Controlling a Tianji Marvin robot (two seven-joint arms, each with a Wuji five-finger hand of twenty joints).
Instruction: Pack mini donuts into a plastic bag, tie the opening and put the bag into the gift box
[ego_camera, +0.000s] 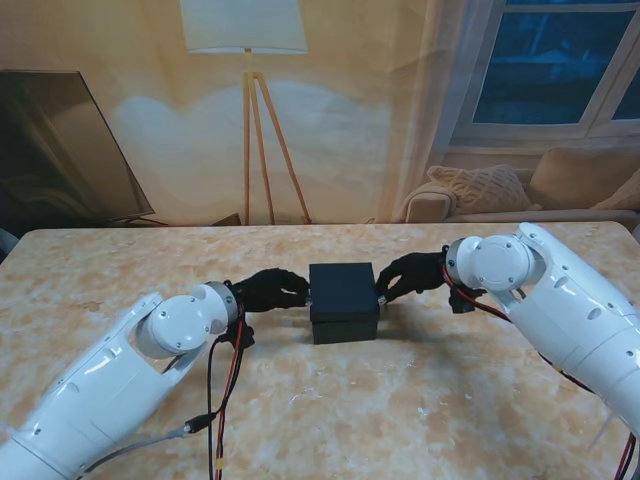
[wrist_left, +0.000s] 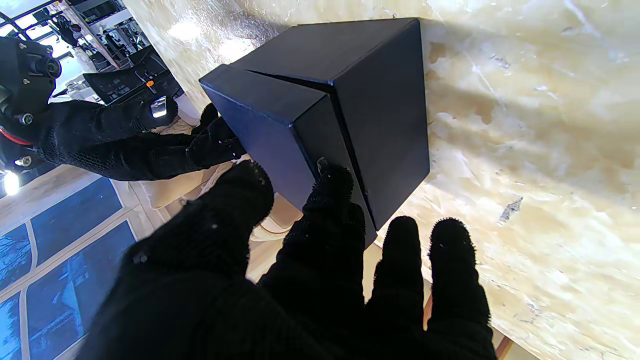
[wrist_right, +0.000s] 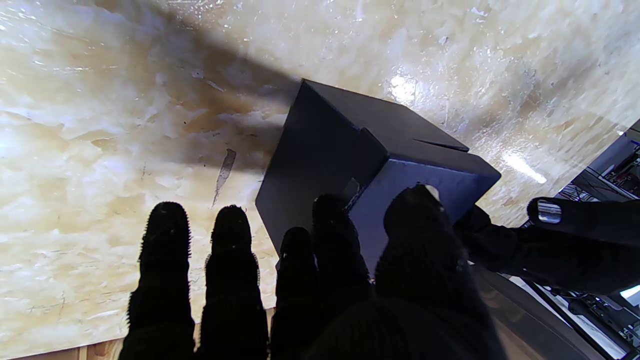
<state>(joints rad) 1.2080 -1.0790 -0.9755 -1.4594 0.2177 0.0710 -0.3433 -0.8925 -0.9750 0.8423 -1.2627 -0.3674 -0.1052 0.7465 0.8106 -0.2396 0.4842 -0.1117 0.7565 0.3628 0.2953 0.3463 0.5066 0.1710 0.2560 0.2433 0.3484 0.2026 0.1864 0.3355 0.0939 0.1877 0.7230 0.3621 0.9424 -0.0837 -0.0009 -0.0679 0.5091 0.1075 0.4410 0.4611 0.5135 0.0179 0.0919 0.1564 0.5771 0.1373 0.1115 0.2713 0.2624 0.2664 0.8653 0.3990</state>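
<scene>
Pinching gift box (ego_camera: 344, 300) lid between left robot hand (ego_camera: 272, 289) and right robot hand (ego_camera: 410, 275). Stiff, probably light card; hold lid's side edges

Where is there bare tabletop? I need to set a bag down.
Bare marble shows nearer to me than the gift box, between both arms, and farther from me toward the table edge. It is crowded at the box's sides, where the left hand and right hand press.

Stand camera high, looking down, wrist cameras close, all sharing the gift box (ego_camera: 344, 300).
</scene>
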